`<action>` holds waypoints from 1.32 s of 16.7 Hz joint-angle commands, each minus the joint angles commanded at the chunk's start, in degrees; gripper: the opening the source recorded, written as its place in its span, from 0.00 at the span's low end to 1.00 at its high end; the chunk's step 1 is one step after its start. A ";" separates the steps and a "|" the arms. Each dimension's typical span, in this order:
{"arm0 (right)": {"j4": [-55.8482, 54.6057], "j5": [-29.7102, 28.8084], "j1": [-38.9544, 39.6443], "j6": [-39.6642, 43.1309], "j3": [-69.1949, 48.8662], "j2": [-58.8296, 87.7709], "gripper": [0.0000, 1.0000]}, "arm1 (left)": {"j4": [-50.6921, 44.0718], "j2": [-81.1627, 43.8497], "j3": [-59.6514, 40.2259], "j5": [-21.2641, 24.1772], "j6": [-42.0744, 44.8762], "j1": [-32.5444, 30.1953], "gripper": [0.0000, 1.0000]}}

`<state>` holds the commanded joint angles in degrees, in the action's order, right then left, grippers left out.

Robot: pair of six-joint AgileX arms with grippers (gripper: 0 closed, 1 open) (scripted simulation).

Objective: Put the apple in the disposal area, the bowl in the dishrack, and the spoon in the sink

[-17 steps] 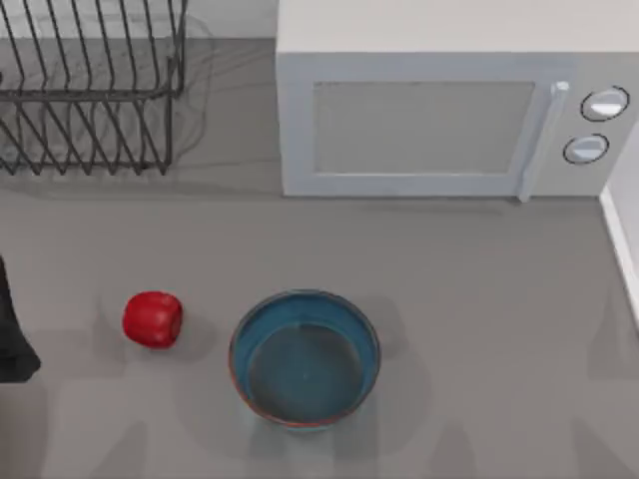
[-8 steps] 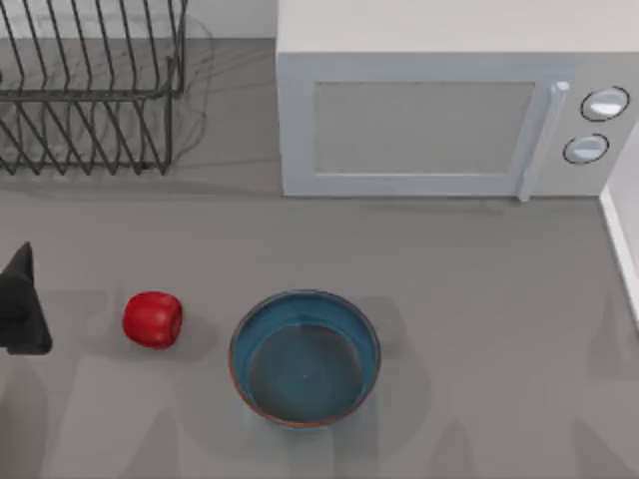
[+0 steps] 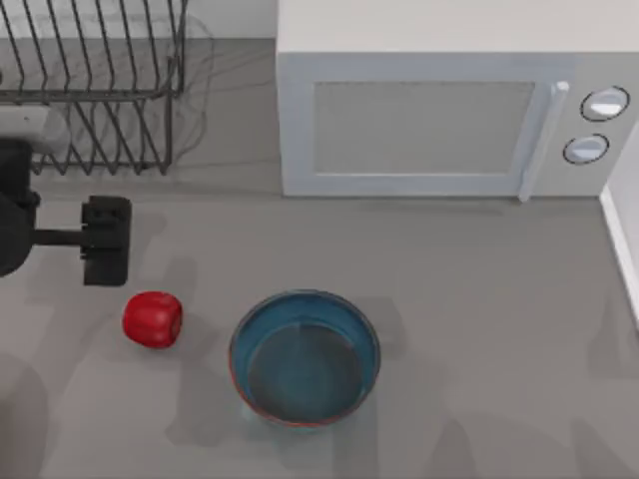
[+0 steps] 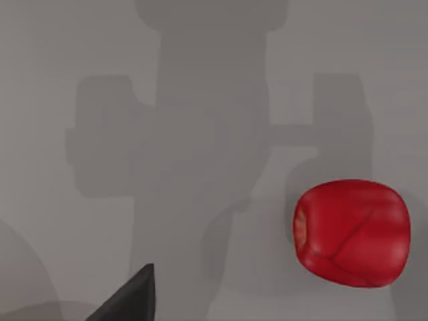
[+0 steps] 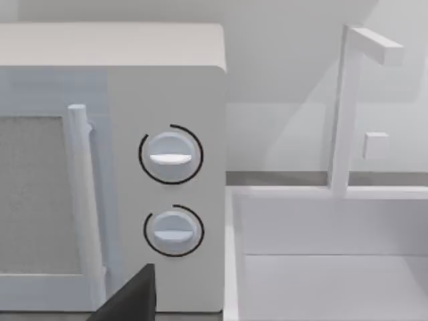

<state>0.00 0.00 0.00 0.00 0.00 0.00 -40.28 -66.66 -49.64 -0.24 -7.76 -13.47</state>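
Note:
The red apple point(image 3: 152, 319) lies on the grey counter at the left, and it also appears in the left wrist view point(image 4: 351, 232). Just to its right stands the blue-teal bowl point(image 3: 305, 357), upright and holding nothing. The black wire dishrack point(image 3: 95, 95) sits at the back left. My left gripper point(image 3: 105, 239) hovers over the counter between the dishrack and the apple, slightly behind and left of the apple and apart from it. A dark bit of my right gripper point(image 5: 130, 297) shows in the right wrist view, facing the white sink point(image 5: 321, 267). The spoon and the disposal area are out of view.
A white microwave point(image 3: 439, 120) fills the back middle and right, with its two knobs point(image 5: 170, 157) near the sink. The sink's white rim point(image 3: 624, 249) runs along the right edge, with a faucet point(image 5: 348, 107) behind it. Bare counter lies right of the bowl.
My left arm has swung in from the left edge, moving right and toward the back, and now hangs near the apple. Apple and bowl have not moved.

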 joint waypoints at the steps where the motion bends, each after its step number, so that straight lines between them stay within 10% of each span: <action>1: 0.00 0.00 0.00 0.00 0.00 0.00 1.00 | -3.22 -5.75 -3.98 -0.02 -0.62 -1.08 1.00; 10: 0.00 0.00 0.00 0.00 0.00 0.00 1.00 | -23.11 -41.23 -28.50 -0.13 -4.47 -7.71 1.00; 22: 0.00 0.00 0.00 0.00 0.00 0.00 1.00 | -14.68 -45.81 -23.59 -0.14 -4.43 -7.85 1.00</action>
<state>0.00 0.00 0.00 0.00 0.00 0.00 -54.96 -112.47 -73.23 -0.38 -12.18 -21.32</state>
